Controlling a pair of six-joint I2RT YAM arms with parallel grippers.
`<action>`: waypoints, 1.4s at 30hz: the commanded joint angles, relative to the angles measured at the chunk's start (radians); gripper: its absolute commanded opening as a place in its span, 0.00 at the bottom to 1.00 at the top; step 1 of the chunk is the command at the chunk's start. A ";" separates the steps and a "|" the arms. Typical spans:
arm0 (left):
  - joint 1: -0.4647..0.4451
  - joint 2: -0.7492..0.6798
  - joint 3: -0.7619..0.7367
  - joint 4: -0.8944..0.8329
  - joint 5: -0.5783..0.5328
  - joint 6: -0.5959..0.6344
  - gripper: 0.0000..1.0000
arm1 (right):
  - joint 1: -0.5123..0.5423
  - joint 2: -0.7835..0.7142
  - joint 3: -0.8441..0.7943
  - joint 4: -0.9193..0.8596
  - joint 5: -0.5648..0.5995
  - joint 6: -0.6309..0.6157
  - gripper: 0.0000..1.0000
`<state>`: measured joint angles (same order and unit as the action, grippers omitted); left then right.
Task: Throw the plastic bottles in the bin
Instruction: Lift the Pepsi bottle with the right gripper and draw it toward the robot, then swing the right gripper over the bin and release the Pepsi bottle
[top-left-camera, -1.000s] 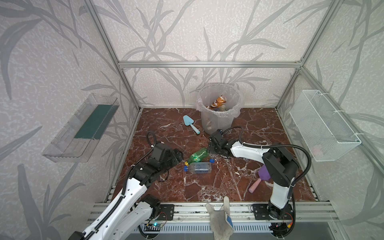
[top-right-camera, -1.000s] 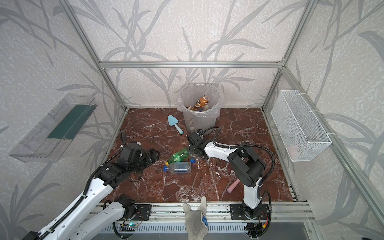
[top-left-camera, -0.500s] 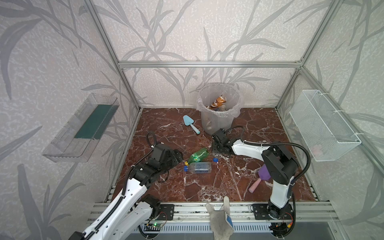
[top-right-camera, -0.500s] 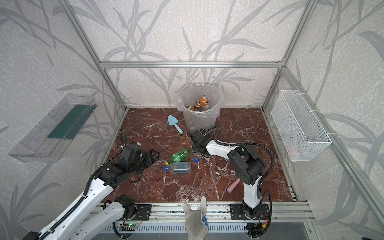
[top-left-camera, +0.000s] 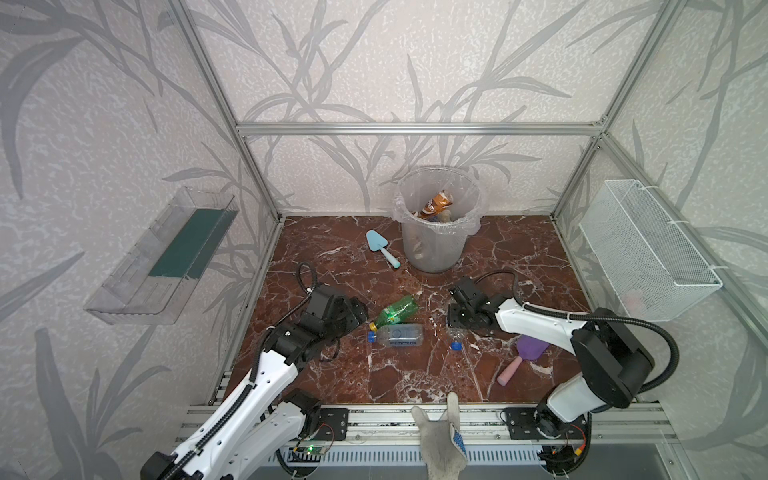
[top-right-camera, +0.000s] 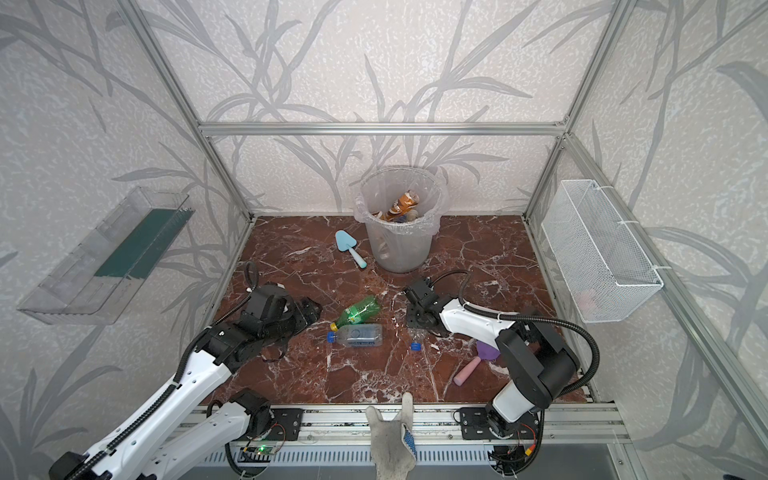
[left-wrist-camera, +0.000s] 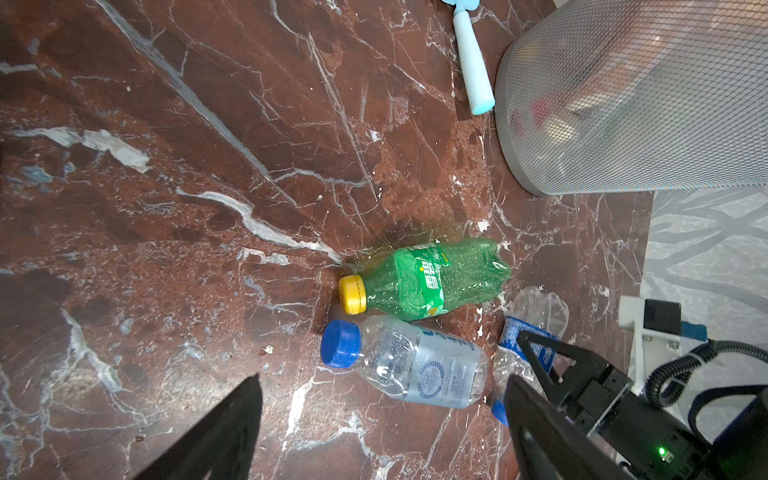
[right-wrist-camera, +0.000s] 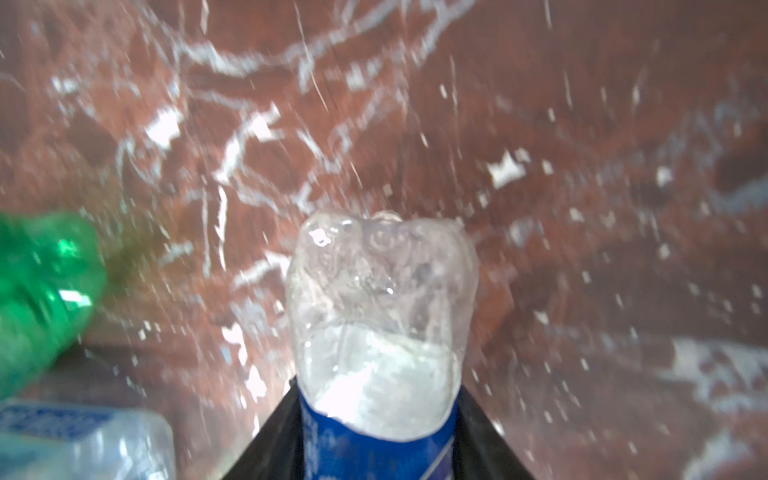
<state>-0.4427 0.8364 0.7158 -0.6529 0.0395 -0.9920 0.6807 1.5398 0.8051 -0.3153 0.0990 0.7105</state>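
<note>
My right gripper (right-wrist-camera: 378, 399) is shut on a crumpled clear plastic bottle (right-wrist-camera: 382, 291) with a blue label, low over the floor; its blue cap (top-left-camera: 456, 345) sticks out in front of the gripper (top-left-camera: 457, 326). Two more bottles lie side by side at mid-floor: a green one with a yellow cap (top-left-camera: 397, 309) (left-wrist-camera: 432, 282), and a clear one with a blue cap (top-left-camera: 399, 336) (left-wrist-camera: 415, 365). My left gripper (left-wrist-camera: 384, 377) (top-left-camera: 359, 316) hangs open just left of their caps, holding nothing. The bin (top-left-camera: 436, 249) stands at the back with a brown-orange bottle (top-left-camera: 436, 203) and others inside.
A light-blue toy trowel (top-left-camera: 382, 247) lies left of the bin. A purple-and-pink toy shovel (top-left-camera: 523, 357) lies under the right arm. A white wire basket (top-left-camera: 648, 249) hangs on the right wall and a clear tray (top-left-camera: 162, 257) on the left. A work glove (top-left-camera: 440, 440) drapes over the front rail.
My right gripper has come forward and down, away from the bin, and its jaws have closed on the clear blue-labelled bottle. The left arm has not moved.
</note>
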 joint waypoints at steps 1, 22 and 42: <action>0.006 0.018 -0.003 0.022 0.004 -0.010 0.90 | -0.003 -0.064 -0.068 -0.075 -0.047 0.016 0.52; 0.004 0.110 0.038 0.037 0.051 0.002 0.90 | -0.001 -0.181 -0.179 -0.220 -0.084 0.006 0.71; 0.004 0.150 0.039 0.065 0.051 0.001 0.90 | -0.002 -0.347 -0.175 -0.311 -0.073 0.004 0.56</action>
<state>-0.4427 0.9791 0.7193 -0.6037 0.0891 -0.9905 0.6807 1.2480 0.6250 -0.5636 0.0139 0.7132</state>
